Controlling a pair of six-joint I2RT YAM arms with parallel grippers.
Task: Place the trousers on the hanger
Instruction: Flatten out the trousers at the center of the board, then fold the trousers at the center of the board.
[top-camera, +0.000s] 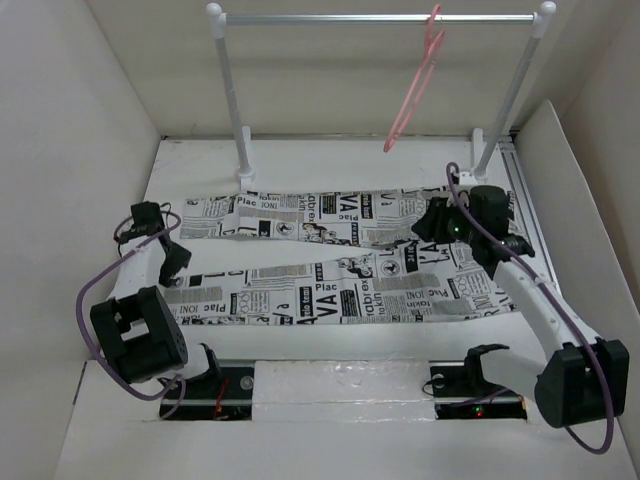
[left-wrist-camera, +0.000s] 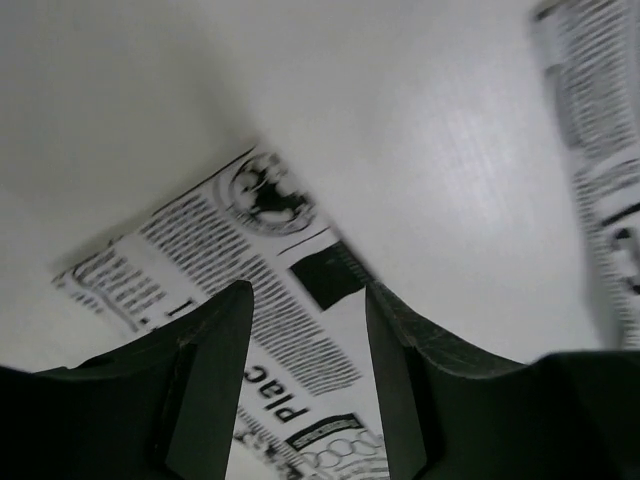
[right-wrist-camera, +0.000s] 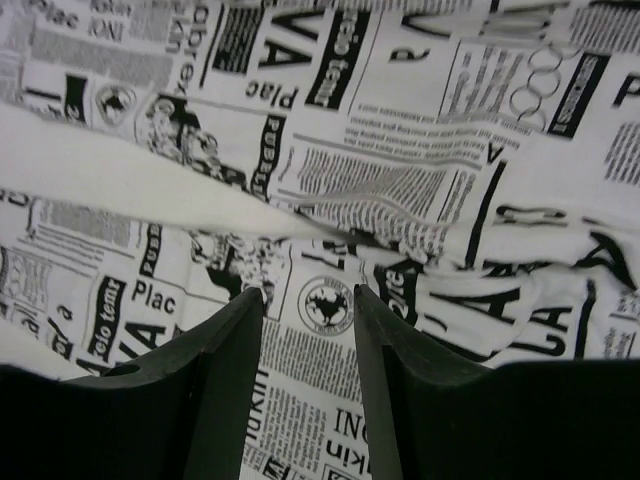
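Trousers: flat on the table, legs spread to the left, waist at the right.
Hanger: hangs on the rail, well apart from the trousers.
Left gripper: fingers apart, holds nothing, over the near leg's end.
Right gripper: fingers apart, holds nothing, over the folds where the legs meet.

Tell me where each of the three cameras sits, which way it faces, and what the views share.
Top external: above and behind the bases, looking down at both arms, the white newspaper-print cloth trousers and the thin pink plastic hanger on the white-and-silver rail.
Left wrist: looks down through the open left gripper at a trouser-leg end.
Right wrist: looks down through the open right gripper at rumpled trousers.
Shared: all three show the trousers.
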